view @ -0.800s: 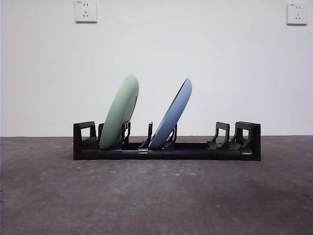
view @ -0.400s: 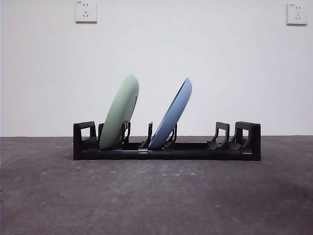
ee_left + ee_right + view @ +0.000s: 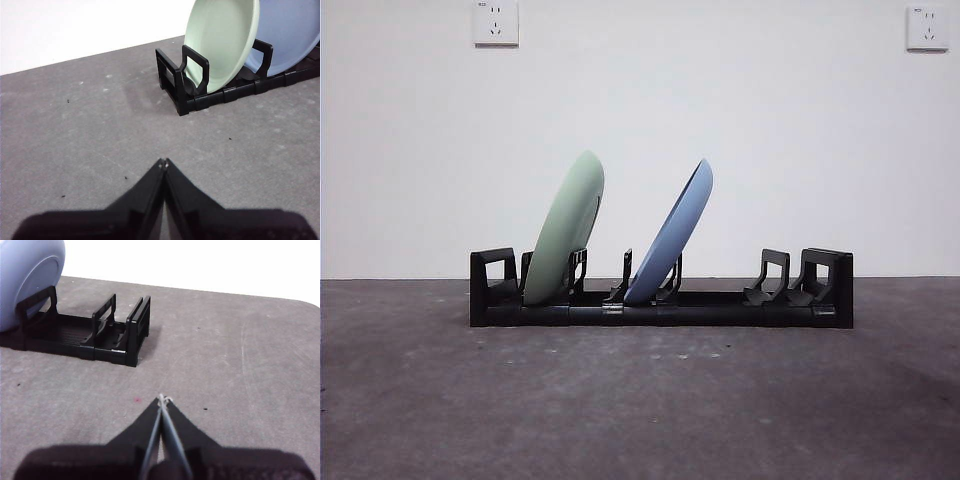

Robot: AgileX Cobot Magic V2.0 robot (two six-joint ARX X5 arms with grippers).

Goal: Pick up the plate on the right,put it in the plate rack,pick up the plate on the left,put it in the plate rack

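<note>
The plate rack (image 3: 661,290) is being seen side-on in the front view, standing on the dark grey table (image 3: 640,400) before a white wall (image 3: 770,140). Two plates are being held in it, both standing on edge and tilted, their upper rims leaning toward the right of that view. The pale green plate (image 3: 565,230) is being carried in the slot next to the rack's left blocky end, and the light blue plate (image 3: 672,235) is being carried near the middle of the rack, well apart from the green one. The prongs toward the rack's right end are being left unfilled. Two wall sockets (image 3: 496,22) are being shown high on the wall, one at each upper side.

In the left wrist view, the left gripper (image 3: 163,162) is being held over bare table, its two black jaws pressed together at the tips with nothing between them. The rack's end (image 3: 182,80) with the green plate (image 3: 220,42) is being seen well apart from it, the blue plate (image 3: 287,35) just behind the green one.

In the right wrist view, the right gripper (image 3: 162,399) is likewise being kept closed on nothing, its jaw tips meeting above the table. The rack's other blocky end (image 3: 135,332) is being seen at some distance, with the blue plate (image 3: 27,275) resting in its slot farther along.

Neither arm is being shown in the front view.
</note>
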